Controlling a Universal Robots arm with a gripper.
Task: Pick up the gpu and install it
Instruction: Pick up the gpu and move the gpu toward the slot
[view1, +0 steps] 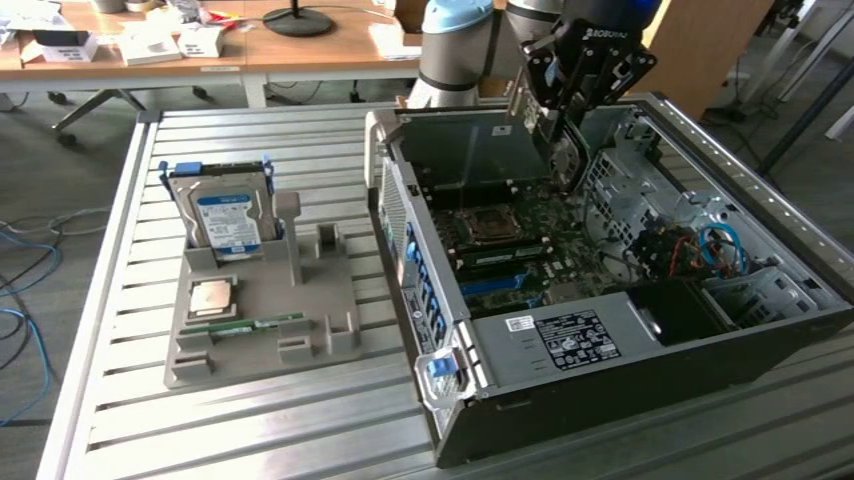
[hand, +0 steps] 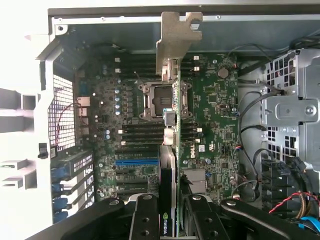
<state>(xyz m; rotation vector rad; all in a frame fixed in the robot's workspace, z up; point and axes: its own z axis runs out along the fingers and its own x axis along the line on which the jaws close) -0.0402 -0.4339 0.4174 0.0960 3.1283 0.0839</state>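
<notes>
The grey arm (view1: 447, 45), with a pale blue cap on its joint, stands at the far side in the exterior view. Its wrist is bent over so that the black gripper (view1: 567, 122) points straight down. In the wrist view the two dark fingers (hand: 145, 220) press in from either side on the gpu (hand: 168, 170), held edge-on between them, the jaws partly closed and clamped on it
</notes>
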